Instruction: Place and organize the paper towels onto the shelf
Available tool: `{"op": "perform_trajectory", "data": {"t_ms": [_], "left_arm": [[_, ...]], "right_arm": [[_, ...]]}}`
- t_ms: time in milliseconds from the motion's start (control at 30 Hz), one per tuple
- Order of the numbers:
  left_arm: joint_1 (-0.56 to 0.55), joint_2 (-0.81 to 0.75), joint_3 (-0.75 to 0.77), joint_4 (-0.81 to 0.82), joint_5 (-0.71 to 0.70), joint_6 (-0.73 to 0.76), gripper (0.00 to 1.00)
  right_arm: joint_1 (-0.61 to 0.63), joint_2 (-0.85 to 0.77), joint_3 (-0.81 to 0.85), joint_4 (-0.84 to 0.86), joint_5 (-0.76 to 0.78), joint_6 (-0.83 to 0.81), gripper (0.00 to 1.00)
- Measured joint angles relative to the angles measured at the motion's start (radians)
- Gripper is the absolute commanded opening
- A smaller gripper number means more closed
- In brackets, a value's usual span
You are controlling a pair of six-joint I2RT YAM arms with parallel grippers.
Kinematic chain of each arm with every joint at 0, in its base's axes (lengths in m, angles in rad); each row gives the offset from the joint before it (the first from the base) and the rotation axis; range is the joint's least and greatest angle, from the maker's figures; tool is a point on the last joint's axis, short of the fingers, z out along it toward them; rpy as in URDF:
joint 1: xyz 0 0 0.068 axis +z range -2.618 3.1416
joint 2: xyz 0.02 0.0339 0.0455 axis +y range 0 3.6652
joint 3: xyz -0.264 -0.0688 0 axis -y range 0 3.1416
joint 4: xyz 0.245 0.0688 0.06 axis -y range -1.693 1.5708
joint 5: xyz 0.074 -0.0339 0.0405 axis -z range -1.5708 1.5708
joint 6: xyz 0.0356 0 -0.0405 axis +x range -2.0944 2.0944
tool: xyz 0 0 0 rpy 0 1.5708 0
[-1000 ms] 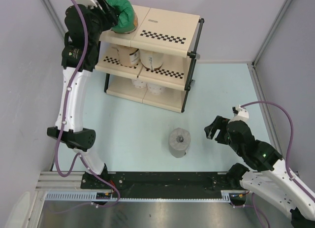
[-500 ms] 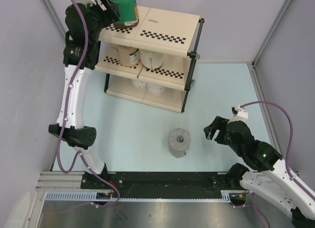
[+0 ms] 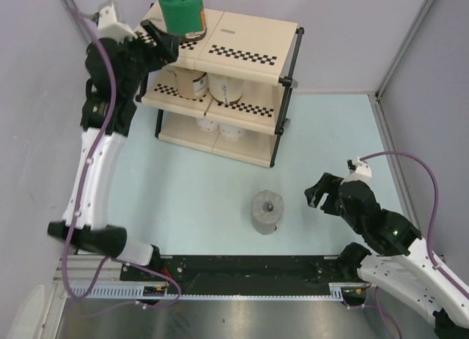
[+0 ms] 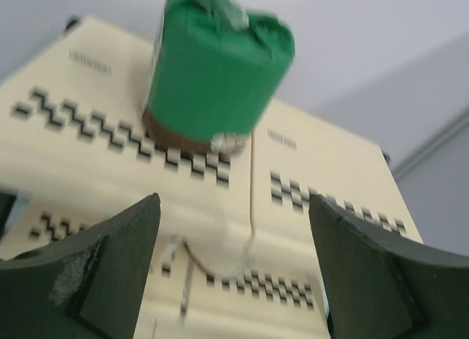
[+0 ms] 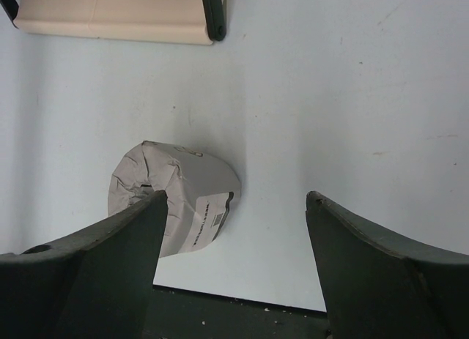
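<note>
1. The left gripper [image 4: 234,207] hangs at the top left front corner of the shelf [image 3: 249,31], jaws spread wide with nothing between them.
2. Beyond its fingers, the green-wrapped roll [image 3: 181,9] stands upright on the left panel of the shelf's top tier, free of both fingers.
3. The right gripper [image 5: 234,207] hovers well apart from the shelf, off its right front, jaws wide and empty.
4. The grey roll [image 3: 267,211] stands on end on the table [image 3: 205,185] in front of the shelf.
5. On the shelf's middle tier, a tan roll [image 3: 192,81] and a pale roll [image 3: 226,86] sit side by side. Two white rolls [image 3: 234,130] show partly on the bottom tier.
</note>
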Motion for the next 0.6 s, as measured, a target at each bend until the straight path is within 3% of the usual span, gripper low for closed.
{"op": "perform_trajectory", "data": {"t_ms": [167, 300, 400, 600], "left_arm": [[-0.003, -0.317, -0.374, 0.059, 0.089, -0.094, 0.88], [-0.072, -0.495, -0.654, 0.1, 0.097, -0.132, 0.88], [-0.15, -0.544, -0.792, 0.107, 0.091, -0.146, 0.88], [-0.457, -0.519, -1.039, 0.105, 0.0, -0.177, 0.88]], "right_arm": [[0.017, -0.045, 0.0, -0.02, 0.01, 0.029, 0.8], [0.04, -0.064, 0.004, -0.056, 0.018, 0.053, 0.79], [0.049, -0.066, 0.018, -0.078, 0.019, 0.065, 0.79], [0.05, -0.078, 0.037, -0.114, 0.023, 0.082, 0.79]]}}
